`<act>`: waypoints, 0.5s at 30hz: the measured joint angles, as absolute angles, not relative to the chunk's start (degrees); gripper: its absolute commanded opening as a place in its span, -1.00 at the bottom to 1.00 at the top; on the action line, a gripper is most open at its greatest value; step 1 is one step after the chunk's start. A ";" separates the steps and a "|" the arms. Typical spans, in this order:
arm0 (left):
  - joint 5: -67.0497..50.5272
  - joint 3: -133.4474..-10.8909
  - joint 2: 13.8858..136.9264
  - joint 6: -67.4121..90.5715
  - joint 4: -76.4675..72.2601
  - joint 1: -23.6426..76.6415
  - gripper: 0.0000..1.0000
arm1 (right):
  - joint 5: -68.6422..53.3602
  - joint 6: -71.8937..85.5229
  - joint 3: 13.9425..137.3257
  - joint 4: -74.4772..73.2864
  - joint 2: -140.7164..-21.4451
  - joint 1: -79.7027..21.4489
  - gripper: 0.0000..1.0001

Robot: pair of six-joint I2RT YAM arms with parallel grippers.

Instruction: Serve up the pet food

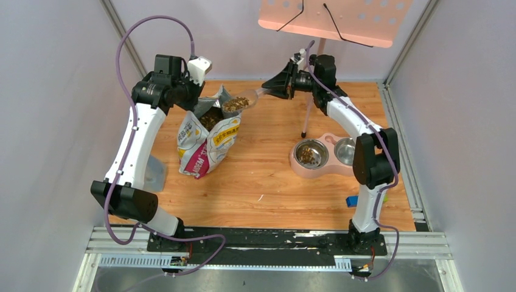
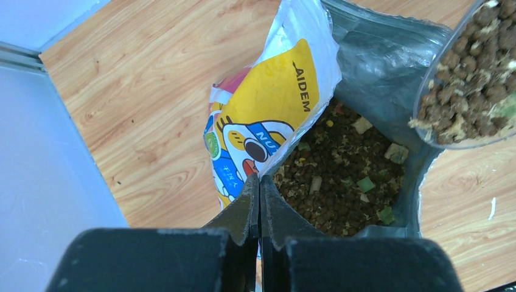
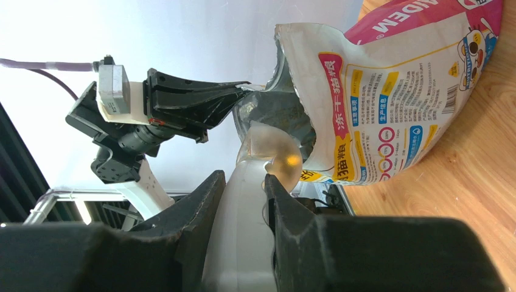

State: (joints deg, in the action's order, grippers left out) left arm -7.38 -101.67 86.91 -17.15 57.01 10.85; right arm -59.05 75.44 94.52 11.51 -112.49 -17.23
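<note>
The left gripper (image 2: 260,182), jaws pinched tight on the rim of the printed bag (image 2: 268,103), held it agape at the far left of the table (image 1: 261,182). The right gripper (image 3: 243,179) clamped the handle of a clear scoop (image 1: 237,104) heaped with pet food (image 2: 481,67) at the bag's mouth. More kibble lay inside the bag and in the left well of a pink twin bowl (image 1: 298,165), near right. A stand's pole (image 1: 307,115) rose just beyond the bowl. The left wrist and overhead views looked down into the bag; only the overhead view took in the bowl.
</note>
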 measured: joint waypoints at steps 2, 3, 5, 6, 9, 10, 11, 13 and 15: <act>-7.29 -101.65 86.91 -17.28 57.01 10.85 -1.00 | -59.05 75.72 93.78 11.51 -111.96 -16.60 -1.00; -7.20 -101.65 86.91 -17.32 57.01 10.85 -1.00 | -59.05 75.92 93.19 11.49 -111.57 -16.21 -1.00; -7.14 -101.60 86.91 -17.32 57.01 10.85 -1.00 | -59.09 76.42 91.72 11.53 -110.83 -15.44 -1.00; -7.11 -101.54 86.91 -17.34 56.97 10.85 -1.00 | -59.13 76.51 91.00 11.53 -110.45 -15.05 -1.00; -6.94 -101.51 86.91 -17.41 56.95 10.85 -1.00 | -59.46 77.03 88.73 11.77 -109.32 -13.58 -1.00; -6.90 -101.51 86.91 -17.47 56.95 10.85 -1.00 | -59.59 77.14 88.03 11.90 -108.92 -13.10 -1.00; -6.87 -101.51 86.91 -17.52 56.95 10.85 -1.00 | -59.66 77.30 87.18 12.08 -108.44 -12.51 -1.00; -6.76 -101.51 86.91 -17.65 56.93 10.85 -1.00 | -60.31 77.58 84.88 12.45 -106.78 -11.33 -1.00; -6.70 -101.51 86.91 -17.91 56.93 10.85 -1.00 | -60.66 77.62 82.87 12.64 -105.10 -10.44 -1.00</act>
